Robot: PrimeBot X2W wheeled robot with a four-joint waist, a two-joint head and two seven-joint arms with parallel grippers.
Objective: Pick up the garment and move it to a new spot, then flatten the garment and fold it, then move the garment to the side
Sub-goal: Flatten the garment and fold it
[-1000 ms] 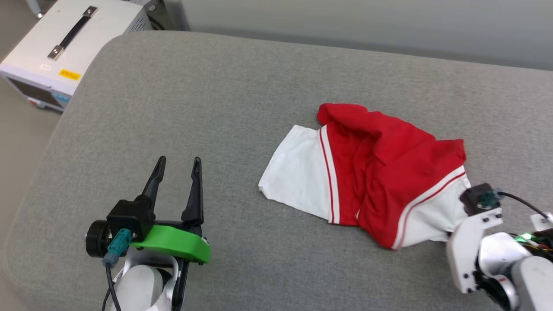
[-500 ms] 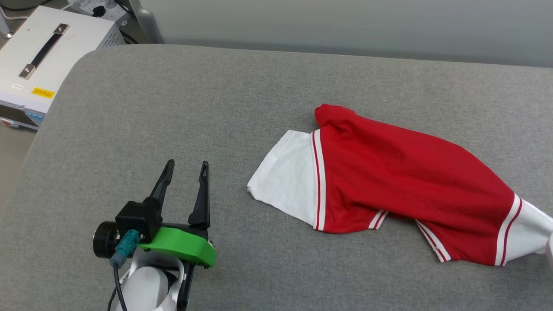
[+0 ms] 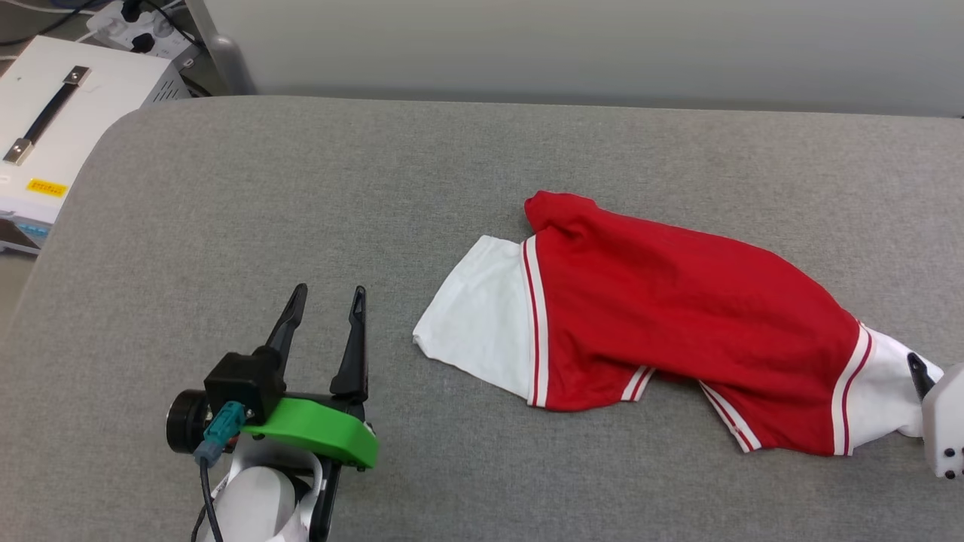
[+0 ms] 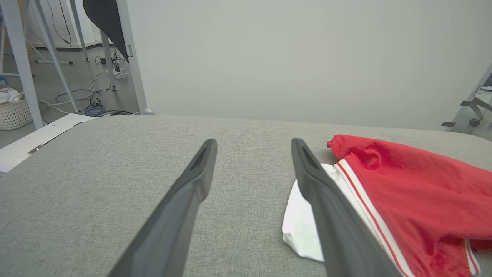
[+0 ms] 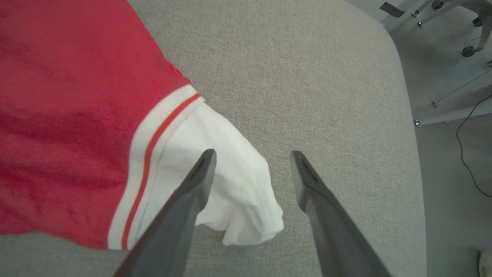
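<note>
Left arm: the left gripper (image 3: pixel 330 290) is hanging over the near left of the grey padded worktop (image 3: pixel 301 188), fingers spread and empty, pointing toward the far edge.
Right arm: the right gripper (image 5: pixel 252 153) is reaching in at the near right corner, fingers spread above the end of the right white sleeve (image 5: pixel 230 192), pinching nothing.
Garment: the garment (image 3: pixel 678 301) is lying stretched across the right half, red body rumpled, with the left white sleeve (image 3: pixel 474 331) pointing toward the left gripper.
Edges: the right sleeve is ending near the worktop's rounded right edge.
Open room: bare grey fabric is spreading across the left half and far side; a white box (image 3: pixel 45 135) is standing beyond the left corner.
</note>
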